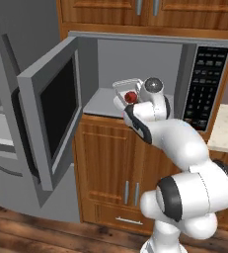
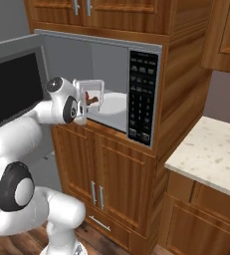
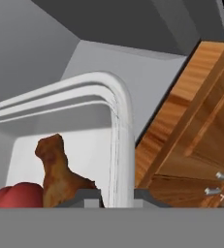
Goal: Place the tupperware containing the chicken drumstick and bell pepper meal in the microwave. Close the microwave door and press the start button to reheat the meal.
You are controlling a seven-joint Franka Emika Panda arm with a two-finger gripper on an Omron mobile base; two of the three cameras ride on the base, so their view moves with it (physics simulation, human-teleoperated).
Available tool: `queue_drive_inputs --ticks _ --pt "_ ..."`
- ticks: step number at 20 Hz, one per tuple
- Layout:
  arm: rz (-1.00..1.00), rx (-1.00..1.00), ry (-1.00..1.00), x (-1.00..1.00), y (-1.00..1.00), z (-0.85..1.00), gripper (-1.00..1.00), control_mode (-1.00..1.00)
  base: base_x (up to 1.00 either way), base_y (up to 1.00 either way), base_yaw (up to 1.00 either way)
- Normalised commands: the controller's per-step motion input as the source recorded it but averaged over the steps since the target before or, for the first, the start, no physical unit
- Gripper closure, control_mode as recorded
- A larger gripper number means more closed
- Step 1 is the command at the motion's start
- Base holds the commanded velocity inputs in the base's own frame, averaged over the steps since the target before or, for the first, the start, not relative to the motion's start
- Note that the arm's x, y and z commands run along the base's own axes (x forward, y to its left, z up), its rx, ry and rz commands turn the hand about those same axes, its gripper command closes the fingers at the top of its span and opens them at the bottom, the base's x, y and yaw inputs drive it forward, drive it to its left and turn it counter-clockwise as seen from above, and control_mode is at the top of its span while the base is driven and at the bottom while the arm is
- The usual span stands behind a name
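Wooden cabinets (image 2: pixel 111 164) surround microwave (image 1: pixel 135 54); keypad writing illegible; hand (image 3: pixel 117 196) pinching tupperware (image 3: pixel 120 126) rim at opening.

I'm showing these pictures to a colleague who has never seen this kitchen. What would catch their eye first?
Probably the microwave door, swung wide open to the left of the grey microwave. Next, the white arm holding the tupperware at the oven's mouth, its jaws shut on the rim. Close up, the brown chicken drumstick and red bell pepper lie inside it.
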Motion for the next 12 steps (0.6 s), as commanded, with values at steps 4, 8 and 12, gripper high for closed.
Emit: queue_drive_inputs --ticks 4,8,12 --pt "0.0 0.0 0.08 0.47 -0.15 -0.02 1.0 -1.0 0.0 0.0 0.0" --pt "0.0 0.0 0.1 0.53 -0.13 -0.15 1.0 -1.0 0.0 0.0 0.0" --pt "0.0 0.0 0.1 0.54 -0.1 -0.23 1.0 -1.0 0.0 0.0 0.0"
